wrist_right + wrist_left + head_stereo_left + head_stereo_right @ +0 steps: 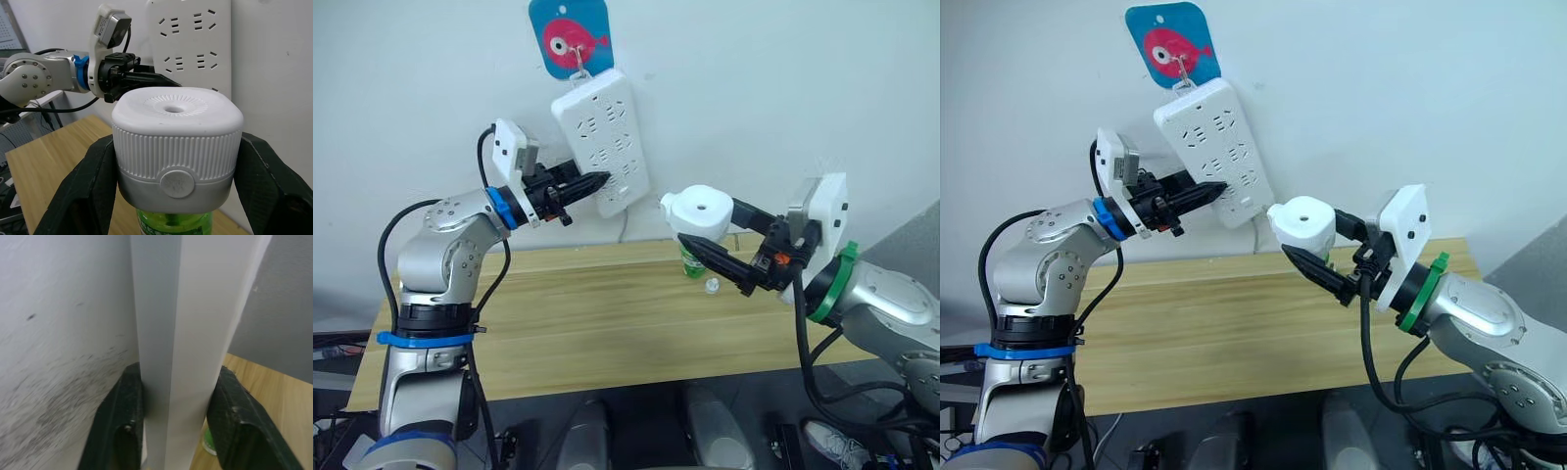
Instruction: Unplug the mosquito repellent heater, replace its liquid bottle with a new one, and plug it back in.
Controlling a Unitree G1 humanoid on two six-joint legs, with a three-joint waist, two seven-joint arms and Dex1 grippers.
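The power strip (602,142), a long white multi-socket unit, hangs tilted on the wall from a hook beneath a blue tag with a pink fish (570,35). It serves as the landmark here.

The left end effector (592,183) is closed on the lower edge of the power strip; in the left wrist view its two black fingers (121,423) press against either side of the strip's thin white body.

The mosquito repellent heater (177,144) is unplugged and sits in the air to the lower right of the power strip, apart from it and above the wooden counter (597,318). The right end effector (705,233) is clamped on the heater, one finger on each ribbed side, with the round vent hole facing up. A green liquid bottle (173,226) stands on the counter below the heater.

On the counter, below the power strip and to its right, a small white cap (712,286) lies just beside a green bottle's base (691,264), which is partly hidden behind the right end effector.
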